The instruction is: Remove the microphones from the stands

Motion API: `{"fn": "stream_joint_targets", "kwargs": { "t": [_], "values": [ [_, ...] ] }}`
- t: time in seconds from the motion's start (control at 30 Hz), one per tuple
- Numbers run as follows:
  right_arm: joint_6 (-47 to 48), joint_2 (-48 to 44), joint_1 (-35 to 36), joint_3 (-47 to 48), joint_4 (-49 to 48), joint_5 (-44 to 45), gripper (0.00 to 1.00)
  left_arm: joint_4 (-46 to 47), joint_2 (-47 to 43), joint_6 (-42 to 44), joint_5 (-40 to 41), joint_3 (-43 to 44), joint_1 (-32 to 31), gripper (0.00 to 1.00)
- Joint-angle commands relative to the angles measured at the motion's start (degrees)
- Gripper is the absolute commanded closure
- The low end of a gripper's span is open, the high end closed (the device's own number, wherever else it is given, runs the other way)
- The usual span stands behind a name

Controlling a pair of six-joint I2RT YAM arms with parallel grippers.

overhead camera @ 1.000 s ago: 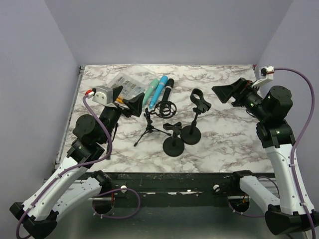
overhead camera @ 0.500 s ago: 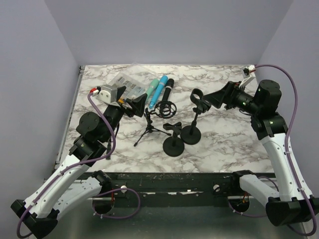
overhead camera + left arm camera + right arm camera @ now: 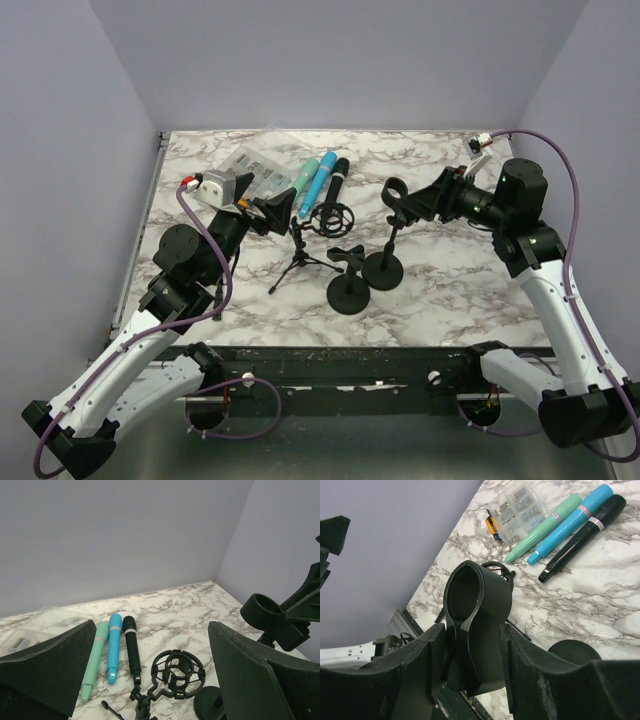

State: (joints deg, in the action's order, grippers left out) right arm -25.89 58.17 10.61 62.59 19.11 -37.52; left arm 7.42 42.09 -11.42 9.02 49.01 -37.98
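Three microphones lie flat on the marble tabletop (image 3: 470,270) toward its far edge, side by side and almost parallel: a green microphone (image 3: 95,660), a blue microphone (image 3: 114,647) and a black microphone (image 3: 132,650). The green and blue ones touch or nearly touch. All three rest on the tabletop itself, just behind the stands and apart from them. A clear plastic box (image 3: 250,170) sits just to their left.

Nearer the arms stand three holders. A small tripod stand (image 3: 298,258) carries a round shock-mount ring (image 3: 178,672) at its top. To its right are a short round-base stand (image 3: 348,292) and a taller round-base stand (image 3: 384,268), each topped by a black clip.

The left jaws are spread wide and hold nothing. They hang just left of the tripod stand's top and point toward the ring, which the left wrist view shows between the two dark fingers and a little beyond them.

The right arm reaches in from the right side, with its jaws spread around the tall stand's clip (image 3: 477,615), one finger on each side. The fingers sit very close against the clip's flanks and seem not to be squeezing it, though the right wrist view is too tight to say for sure whether they touch.
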Motion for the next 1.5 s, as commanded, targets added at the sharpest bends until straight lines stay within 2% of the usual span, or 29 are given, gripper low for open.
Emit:
{"fn": "stream_joint_targets", "kwargs": {
  "t": [0.0,0.27,0.9,1.1,1.47],
  "values": [
    [2.4,0.9,0.71,-1.01,4.07,2.95,0.5,0.05,-0.08,-0.27,-1.37,1.7,0.02,0.01],
    [4.0,-1.07,1.84,-5.77,10.37,6.49,0.52,0.06,-0.07,-0.61,-1.53,1.7,0.1,0.02],
    [-0.83,1.38,6.61,-18.26,9.84,14.35,0.52,0.06,0.32,-0.71,-1.62,1.62,0.05,0.01],
    [-1.69,1.85,7.22,-17.33,7.74,13.5,0.5,0.05,0.27,-0.64,-1.64,1.68,0.0,0.02],
    [-0.19,0.03,7.31,-4.35,10.42,14.03,0.16,0.2,-0.24,-0.01,-1.2,1.52,-0.08,0.01]
  ]
}}
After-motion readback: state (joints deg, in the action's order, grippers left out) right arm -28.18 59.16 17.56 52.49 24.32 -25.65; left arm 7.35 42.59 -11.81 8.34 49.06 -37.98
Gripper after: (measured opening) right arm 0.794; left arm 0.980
